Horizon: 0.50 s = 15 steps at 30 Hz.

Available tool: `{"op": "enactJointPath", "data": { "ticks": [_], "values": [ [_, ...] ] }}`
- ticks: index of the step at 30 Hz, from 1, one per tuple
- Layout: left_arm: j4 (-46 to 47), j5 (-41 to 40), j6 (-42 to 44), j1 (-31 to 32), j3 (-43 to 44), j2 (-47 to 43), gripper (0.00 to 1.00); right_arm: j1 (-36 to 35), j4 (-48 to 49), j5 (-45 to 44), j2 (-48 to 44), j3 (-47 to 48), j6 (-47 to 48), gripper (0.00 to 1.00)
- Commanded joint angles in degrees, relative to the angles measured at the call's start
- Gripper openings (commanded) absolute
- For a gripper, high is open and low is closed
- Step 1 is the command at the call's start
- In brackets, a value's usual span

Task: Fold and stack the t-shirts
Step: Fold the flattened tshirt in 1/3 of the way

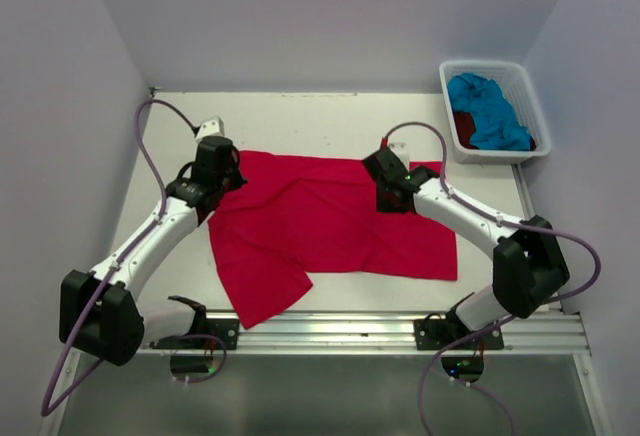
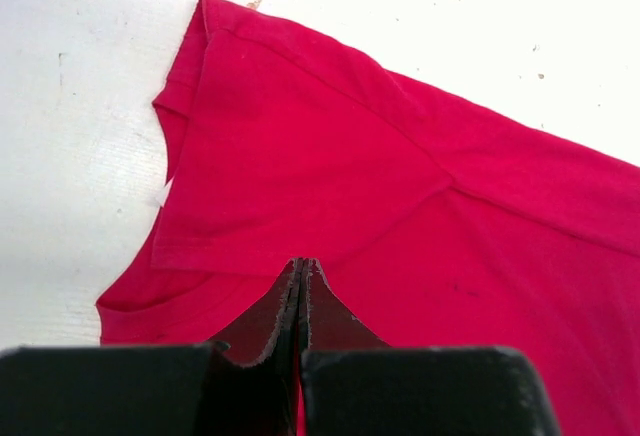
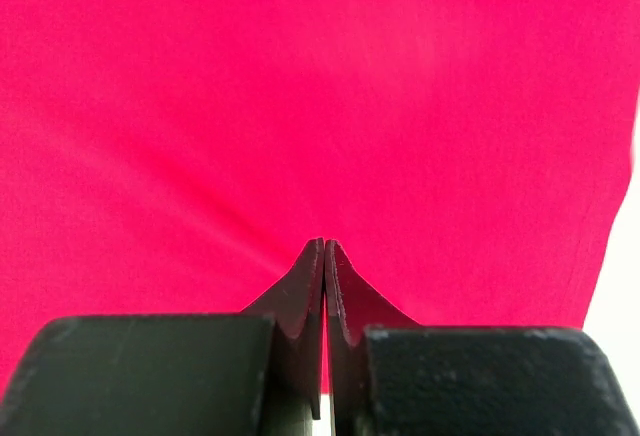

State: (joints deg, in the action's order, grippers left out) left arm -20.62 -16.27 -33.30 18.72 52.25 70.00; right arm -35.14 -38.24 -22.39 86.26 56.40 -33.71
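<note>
Red-pink t-shirt [image 1: 320, 226] is laid out wide across the white surface [image 1: 300, 116], mostly flat, with one flap jutting off its near left side toward the arm bases. Left hand [image 1: 218, 178] sits right at the shirt's far left corner. On the left wrist camera its fingers are pressed tight together, tips [image 2: 302, 261] down at the cloth, and whether any fabric is caught between them I can't tell. Just past those tips the shirt [image 2: 400, 206] is doubled over on itself, a folded layer with a clean hem line, and bare surface shows beyond the shirt's left and far edges. Right hand [image 1: 390, 191] is over the shirt's far right part, also clamped narrow. Its own camera shows closed fingertips [image 3: 324, 243] against smooth red-pink cloth [image 3: 300, 106] filling nearly the whole view. Beyond the shirt's far right corner, well apart from it, stands the white basket [image 1: 480, 64], and bundled inside are the turquoise t-shirt [image 1: 490, 106] on top and the dark red t-shirt [image 1: 463, 128] peeking out beneath it.
</note>
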Motion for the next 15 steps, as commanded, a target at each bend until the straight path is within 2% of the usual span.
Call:
{"op": "enactJointPath", "data": {
  "ticks": [1, 7, 9, 11, 13, 15],
  "values": [
    [0.6, -0.3, 1.9, -0.3, 0.8, 0.7, 0.00, 0.0, 2.4, -6.6, 0.8, 14.0, 5.8, 0.00],
    [5.7, 6.6, 5.3, -0.3, -0.4, 7.8, 0.00, 0.1, 4.9, 6.4, 9.8, 24.7, 9.2, 0.09],
    [6.6, 9.3, 7.1, -0.3, 0.8, 11.6, 0.00, 0.0, 6.1, 8.8, 10.5, 24.3, 8.3, 0.14],
    [7.5, 10.6, 9.3, -0.1, 3.0, 13.8, 0.07, 0.0, 7.5, 11.0, 9.6, 22.6, 7.1, 0.15],
    [6.2, 11.9, 10.9, 0.0, 5.5, 17.6, 0.22, 0.0, 8.5, 11.4, 7.8, 20.3, 6.6, 0.15],
    [4.4, 13.0, 13.2, 0.1, 9.2, 21.6, 0.32, -0.1, 8.6, 11.4, 5.9, 18.7, 6.6, 0.15]
  ]
}}
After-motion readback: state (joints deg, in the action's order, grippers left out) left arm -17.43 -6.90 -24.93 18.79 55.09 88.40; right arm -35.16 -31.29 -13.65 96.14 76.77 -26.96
